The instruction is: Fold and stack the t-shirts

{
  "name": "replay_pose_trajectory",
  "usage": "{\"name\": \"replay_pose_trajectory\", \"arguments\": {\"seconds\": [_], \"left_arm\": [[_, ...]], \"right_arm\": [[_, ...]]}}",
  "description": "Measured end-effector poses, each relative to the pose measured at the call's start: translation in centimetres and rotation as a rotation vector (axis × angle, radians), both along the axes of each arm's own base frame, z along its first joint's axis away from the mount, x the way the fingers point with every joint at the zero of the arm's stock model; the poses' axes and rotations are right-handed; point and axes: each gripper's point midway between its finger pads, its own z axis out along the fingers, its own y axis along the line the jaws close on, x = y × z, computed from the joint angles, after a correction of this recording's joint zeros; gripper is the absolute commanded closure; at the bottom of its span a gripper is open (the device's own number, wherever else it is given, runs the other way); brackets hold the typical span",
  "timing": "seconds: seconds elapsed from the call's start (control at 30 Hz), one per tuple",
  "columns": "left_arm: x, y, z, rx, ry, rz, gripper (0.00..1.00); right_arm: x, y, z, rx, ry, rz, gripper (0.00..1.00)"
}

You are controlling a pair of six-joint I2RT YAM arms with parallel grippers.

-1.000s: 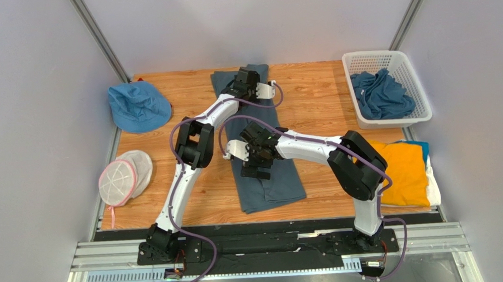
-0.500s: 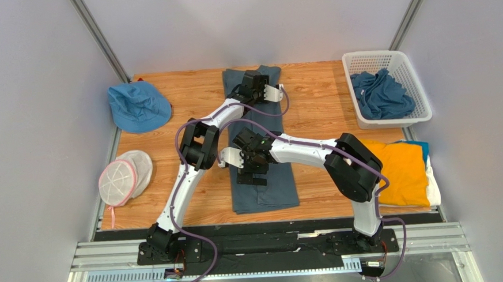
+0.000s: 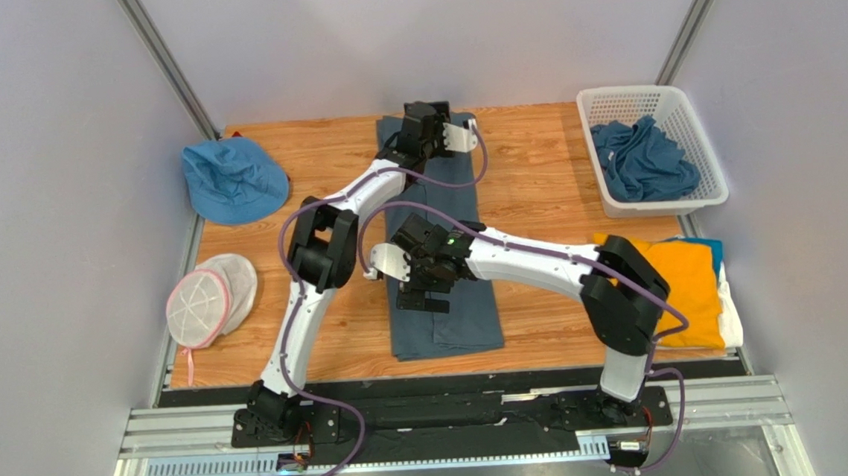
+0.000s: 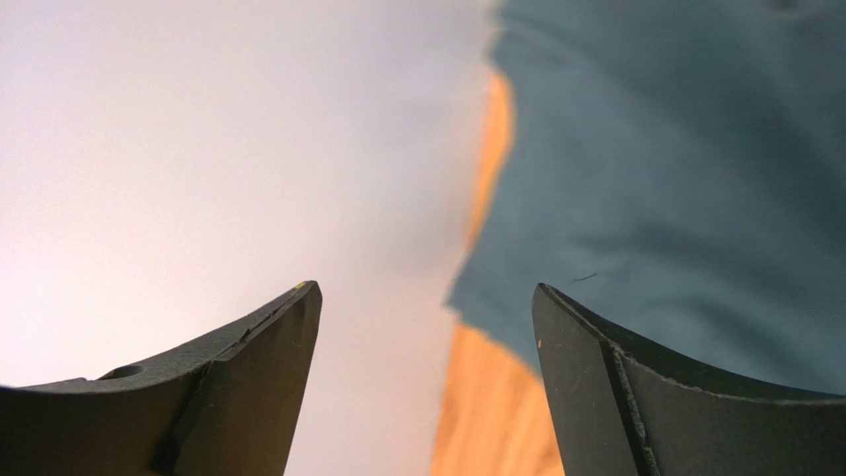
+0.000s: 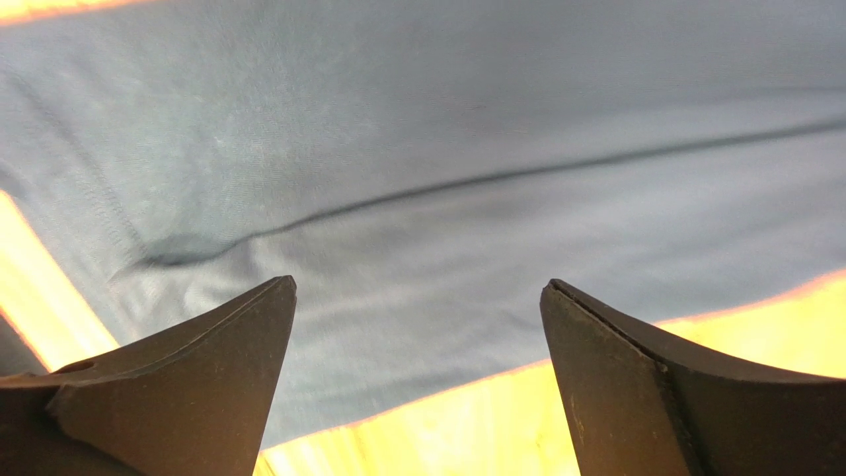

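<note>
A dark slate-blue t-shirt (image 3: pixel 462 319) lies folded into a long narrow strip down the middle of the table (image 3: pixel 537 185). My left gripper (image 3: pixel 424 123) hovers over the strip's far end, open, with nothing between its fingers. In the left wrist view the left gripper (image 4: pixel 427 290) sits beside the shirt's corner (image 4: pixel 675 178). My right gripper (image 3: pixel 420 294) hangs open over the strip's near left edge. In the right wrist view the right gripper (image 5: pixel 418 285) frames cloth (image 5: pixel 447 178) and bare wood. A mustard-yellow t-shirt (image 3: pixel 684 287) tops a stack at the right.
A white basket (image 3: pixel 686 108) at the back right holds more slate-blue t-shirts (image 3: pixel 636 162). A bright blue hat (image 3: pixel 234 179) lies at the back left. A white cap sits near the left edge. Grey walls close in the table on three sides.
The shirt strip now lies straighter on the table. My left jaws have opened wider at the far end. The right gripper has risen above the strip.
</note>
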Motion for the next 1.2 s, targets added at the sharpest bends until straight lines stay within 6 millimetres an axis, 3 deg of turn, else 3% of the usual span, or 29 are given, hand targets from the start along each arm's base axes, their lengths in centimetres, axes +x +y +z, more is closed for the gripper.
{"name": "replay_pose_trajectory", "arguments": {"seconds": [0.07,0.1,0.2,0.27,0.33,0.43,0.57,0.67,0.77,0.8,1.03,1.2], "left_arm": [[-0.8,0.7,3.9,-0.040,-0.033,0.020,0.09],[-1.7,1.3,6.8,-0.069,-0.052,0.031,0.08],[-4.8,3.4,12.6,-0.121,-0.072,0.051,0.08],[-8.5,5.6,15.6,-0.149,-0.054,0.059,0.09],[-12.1,7.4,16.8,-0.169,-0.021,0.057,0.11],[-17.9,10.2,14.8,-0.170,0.106,0.063,0.15],[-26.0,12.2,7.3,-0.151,0.394,0.048,0.16],[-33.8,12.2,1.9,-0.115,0.614,-0.001,0.18],[-39.6,10.8,-0.2,-0.125,0.781,-0.087,0.18],[-41.0,10.2,-0.4,-0.152,0.831,-0.107,0.18],[-45.1,8.1,-1.2,-0.288,1.040,-0.161,0.19],[-48.1,7.4,-4.5,-0.259,1.212,-0.164,0.22]], "right_arm": [[0.2,0.0,2.3,0.044,-0.049,-0.010,0.00],[0.2,-0.1,3.7,0.070,-0.076,-0.015,0.00],[-0.1,-1.3,7.1,0.140,-0.143,-0.044,0.00],[-0.6,-2.6,8.1,0.162,-0.167,-0.062,0.00],[-1.2,-4.4,7.9,0.162,-0.168,-0.085,0.00],[-2.1,-7.3,6.2,0.124,-0.135,-0.132,0.00],[-2.9,-10.9,3.8,0.079,-0.088,-0.210,0.00],[-4.3,-12.5,2.6,0.061,-0.051,-0.216,0.00],[-6.0,-13.3,1.4,0.055,-0.003,-0.195,0.01],[-6.6,-13.6,0.8,0.056,0.014,-0.185,0.02],[-9.4,-14.4,-1.5,0.031,0.121,-0.145,0.06],[-10.6,-13.3,-2.7,-0.005,0.151,-0.083,0.07]]}}
